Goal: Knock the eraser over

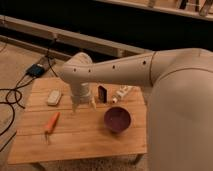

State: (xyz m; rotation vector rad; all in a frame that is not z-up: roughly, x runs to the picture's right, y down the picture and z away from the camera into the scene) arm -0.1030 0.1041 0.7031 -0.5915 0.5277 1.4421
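The eraser (102,93) is a small dark block with a lighter edge, standing upright on the wooden table (75,135) near its back middle. My gripper (83,104) hangs from the pale arm just left of the eraser, fingertips pointing down at the tabletop, a short gap away from the block.
A white rounded flat bar (54,97) lies at the back left. A white tube with a red tip (121,93) lies right of the eraser. A dark purple bowl (117,119) sits front right. An orange carrot-like object (51,123) lies front left. Cables (12,95) lie on the floor at left.
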